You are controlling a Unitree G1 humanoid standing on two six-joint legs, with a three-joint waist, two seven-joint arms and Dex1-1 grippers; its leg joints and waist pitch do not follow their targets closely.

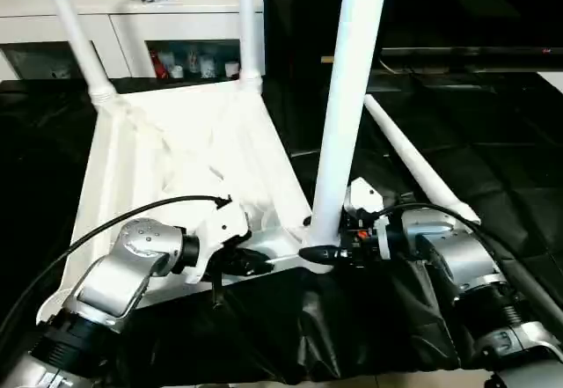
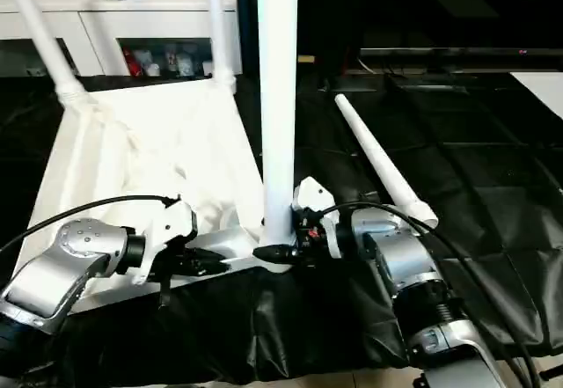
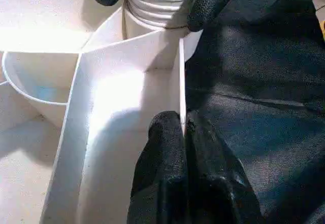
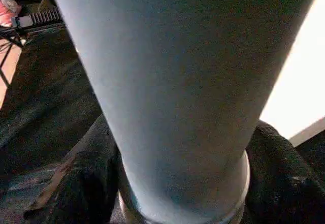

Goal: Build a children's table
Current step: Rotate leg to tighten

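Note:
The children's table lies upside down, and its white ribbed tabletop (image 1: pixel 132 168) rests on black cloth. Two white legs (image 1: pixel 75 36) (image 1: pixel 249 18) stand in the far corner sockets. A third leg (image 1: pixel 352 98) stands upright in the near right corner socket. My right gripper (image 1: pixel 321 252) is shut on that leg's base, with a black finger (image 3: pixel 213 0) on each side of the ribbed collar (image 3: pixel 157 0). My left gripper (image 3: pixel 183 125) is shut on the thin near edge wall (image 3: pixel 181 76) of the tabletop, just left of that corner. One loose leg (image 1: pixel 413 164) lies on the cloth to the right.
A white cabinet (image 1: pixel 132 10) with small items on and inside it stands behind the table. Black cloth (image 1: pixel 493 124) covers the work surface, bunched up at the near edge. A dark bar (image 1: pixel 466 54) runs along the back right.

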